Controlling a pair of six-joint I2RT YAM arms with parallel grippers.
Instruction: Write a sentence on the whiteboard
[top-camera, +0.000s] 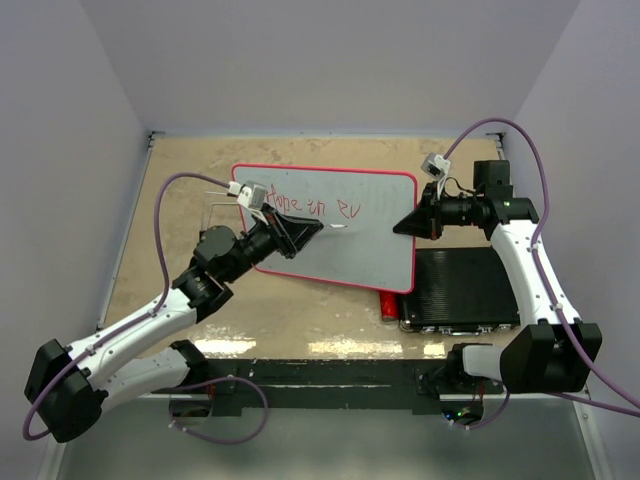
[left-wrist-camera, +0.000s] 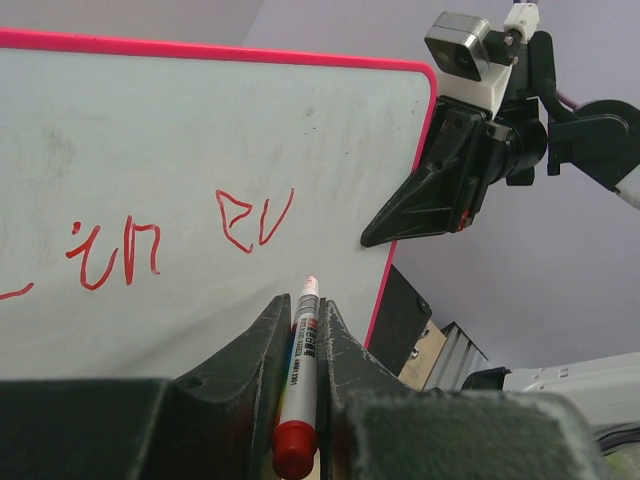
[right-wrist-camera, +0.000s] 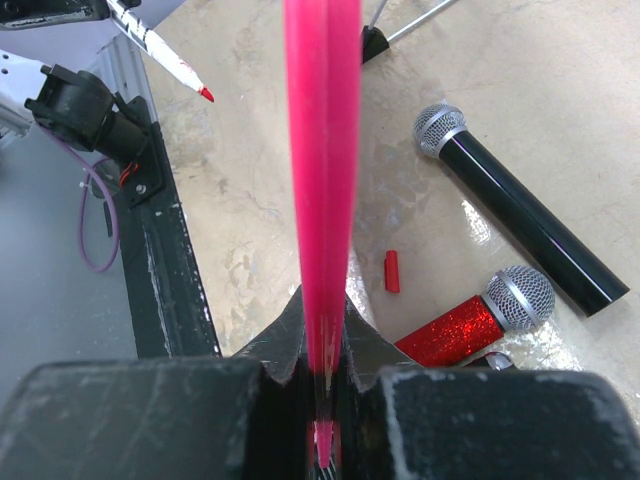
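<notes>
The whiteboard (top-camera: 365, 245) with its thin red frame is held tilted off the table. My right gripper (top-camera: 400, 226) is shut on its right edge (right-wrist-camera: 322, 150). The sentence (top-camera: 318, 206) is red handwriting that reads "Hope in ev"; its end, "in ev" (left-wrist-camera: 180, 235), shows in the left wrist view. My left gripper (top-camera: 312, 227) is shut on a red marker (left-wrist-camera: 303, 350), cap end towards the camera. The marker's tip (left-wrist-camera: 311, 281) points at the board just below and right of "ev". Whether it touches is unclear.
A black ribbed case (top-camera: 470, 290) lies under the board's right side. Beneath the board lie a red glitter microphone (right-wrist-camera: 465, 327), a black microphone (right-wrist-camera: 530, 232) and a small red cap (right-wrist-camera: 391, 271). A thin wire stand (top-camera: 215, 190) sits left of the board.
</notes>
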